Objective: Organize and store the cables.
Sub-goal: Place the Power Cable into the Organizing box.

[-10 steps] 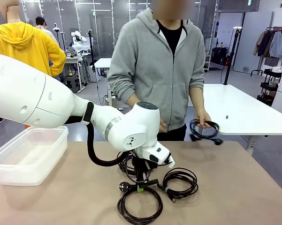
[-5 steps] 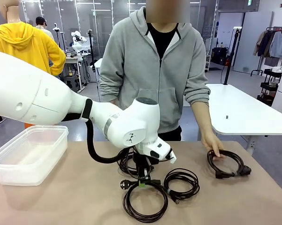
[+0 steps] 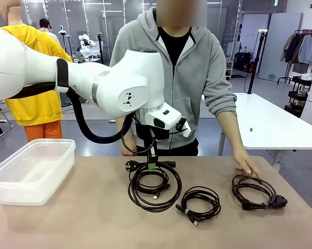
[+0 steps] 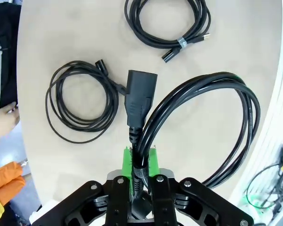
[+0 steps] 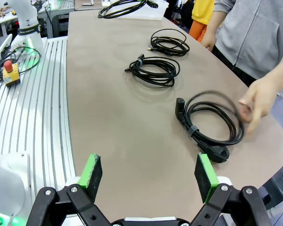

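**Front view.**
- Table point(image 3: 83, 218): tan top.
- Clear tub point(image 3: 31, 171): stands at the table's left edge.
- Left gripper point(image 3: 152, 165): above the middle, nearer the far edge; jaws clamped on the gripped cable point(image 3: 131, 166). Its coil hangs below the jaws; whether the lowest loop touches the table cannot be told.
- Thin cable point(image 3: 154, 195): on the table, seen inside that hanging loop.
- Tied cable point(image 3: 216, 203): right of centre, toward the robot-side edge.
- Thick cable point(image 3: 276, 202): near the right edge; the person's hand point(image 3: 246, 167) is at its far rim.
- Person point(image 3: 176, 88): grey hoodie, at the far edge.
- Room: white table point(image 3: 270, 124) behind at right; clothes rack point(image 3: 303, 46) at far right; glass partitions at the back.

**Left wrist view.**
- Left gripper point(image 4: 140, 157): green pads pressed on the gripped cable point(image 4: 141, 101) just below its rectangular plug; the strands loop wide to one side.
- Thin cable point(image 4: 112, 106): flat on the table, just beside the plug.
- Tied cable point(image 4: 179, 42): farther off, apart from both.
- The person's hand point(image 4: 2, 122) is at the table's edge.

**Right wrist view.**
- Right gripper point(image 5: 148, 174): jaws spread wide, nothing between them, above the table's near edge.
- Thick cable point(image 5: 198, 134): nearest; the blurred hand point(image 5: 256, 101) is at its rim.
- Tied cable point(image 5: 153, 66) and thin cable point(image 5: 169, 41): beyond it in a row, apart from each other.
- Gripped cable point(image 5: 122, 7): at the far end.
- Ribbed metal deck point(image 5: 37, 103): alongside the table; it carries a red stop button point(image 5: 8, 70).
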Controlling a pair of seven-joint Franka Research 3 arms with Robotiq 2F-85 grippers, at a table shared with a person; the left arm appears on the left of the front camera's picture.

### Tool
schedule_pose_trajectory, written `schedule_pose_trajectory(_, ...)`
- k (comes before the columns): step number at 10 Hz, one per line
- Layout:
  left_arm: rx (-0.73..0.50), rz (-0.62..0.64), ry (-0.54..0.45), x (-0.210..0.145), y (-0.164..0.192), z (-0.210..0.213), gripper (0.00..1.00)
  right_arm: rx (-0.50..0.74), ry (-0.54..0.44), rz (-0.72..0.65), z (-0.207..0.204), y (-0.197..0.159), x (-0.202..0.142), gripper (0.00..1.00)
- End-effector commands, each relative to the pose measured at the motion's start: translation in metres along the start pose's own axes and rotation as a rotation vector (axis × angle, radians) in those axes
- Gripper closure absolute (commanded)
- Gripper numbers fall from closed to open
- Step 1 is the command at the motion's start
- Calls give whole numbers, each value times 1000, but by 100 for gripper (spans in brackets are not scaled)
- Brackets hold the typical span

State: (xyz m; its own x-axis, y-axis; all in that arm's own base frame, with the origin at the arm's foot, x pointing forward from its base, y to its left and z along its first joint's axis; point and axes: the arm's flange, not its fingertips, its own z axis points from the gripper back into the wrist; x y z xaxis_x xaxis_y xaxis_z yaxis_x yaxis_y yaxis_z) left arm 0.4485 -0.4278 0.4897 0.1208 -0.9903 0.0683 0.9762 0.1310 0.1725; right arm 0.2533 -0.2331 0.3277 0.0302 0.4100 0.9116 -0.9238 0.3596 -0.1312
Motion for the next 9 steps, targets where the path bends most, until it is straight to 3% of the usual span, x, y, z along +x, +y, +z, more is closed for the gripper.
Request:
schedule_pose_trajectory(1,-28,-37,23,8,0,-10,100,-7,-4,-1,1,0,1,0)
schedule_pose_trajectory(2,-69,-74,3,23,-1,-14,100,-7,-4,-1,1,0,1,0)
schedule_pose_trajectory(3,-4,-5,4,1,-1,-3,100,-7,-4,-1,1,0,1,0)
schedule_pose_trajectory(7,-4,-5,4,1,-1,-3,100,-7,-4,-1,1,0,1,0)
schedule_pose_trajectory(8,-14,-14,2,6,2,-9,85,-7,-4,-1,1,0,1,0)
schedule_pose_trajectory(9,15,-63,-50,-14,18,3,85,-7,-4,-1,1,0,1,0)
